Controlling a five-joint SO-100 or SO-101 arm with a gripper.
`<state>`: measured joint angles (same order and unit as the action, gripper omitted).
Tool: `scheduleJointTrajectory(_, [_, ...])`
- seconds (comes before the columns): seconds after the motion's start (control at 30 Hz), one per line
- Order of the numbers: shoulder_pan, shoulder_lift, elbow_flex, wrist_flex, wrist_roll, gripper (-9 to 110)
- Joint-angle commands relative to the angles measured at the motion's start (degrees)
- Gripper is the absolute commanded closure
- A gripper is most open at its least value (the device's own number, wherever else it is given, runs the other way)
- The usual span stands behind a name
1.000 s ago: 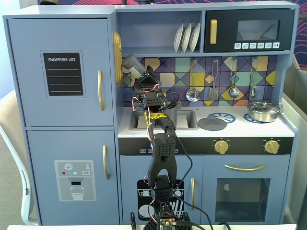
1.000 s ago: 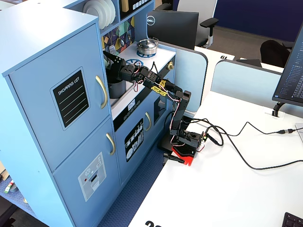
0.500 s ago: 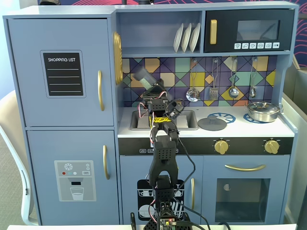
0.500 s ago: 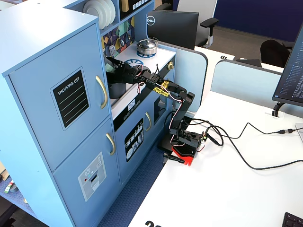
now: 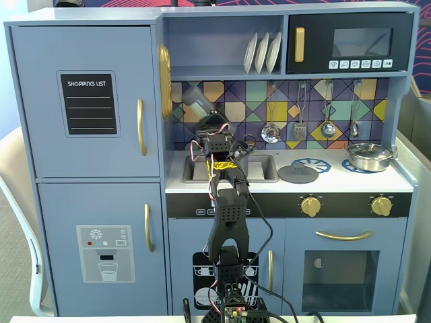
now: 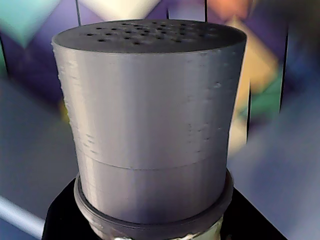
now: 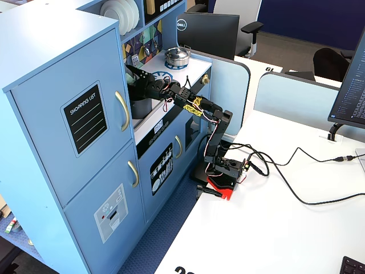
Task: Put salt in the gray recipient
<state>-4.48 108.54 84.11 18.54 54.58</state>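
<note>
salt (image 5: 196,102) raised slightly; wrist view shows cap holes (image 6: 150,32)

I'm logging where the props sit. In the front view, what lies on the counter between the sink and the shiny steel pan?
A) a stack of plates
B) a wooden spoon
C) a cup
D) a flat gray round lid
D: the flat gray lid lies on the counter, right of the sink and left of the steel pan.

The toy kitchen (image 5: 87,134) was pale blue with gold handles (image 5: 141,126). Behind the sink, its backsplash (image 5: 303,101) showed a geometric pattern of purple, yellow, teal and orange. The salt (image 6: 150,125) had a matte gray cap dotted with small dark holes. The steel pan (image 5: 368,157) shone silver.
</note>
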Motion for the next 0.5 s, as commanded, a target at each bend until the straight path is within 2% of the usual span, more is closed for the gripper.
scheduleJointTrajectory(0.0, [-1.1, -0.2, -8.3, -0.7, -0.8, 101])
scheduleJointTrajectory(0.2, [1.0, -0.2, -8.2, 1.1, -9.9, 101])
scheduleJointTrajectory(0.47, [12.4, 1.7, -5.8, 1.8, -34.5, 101])
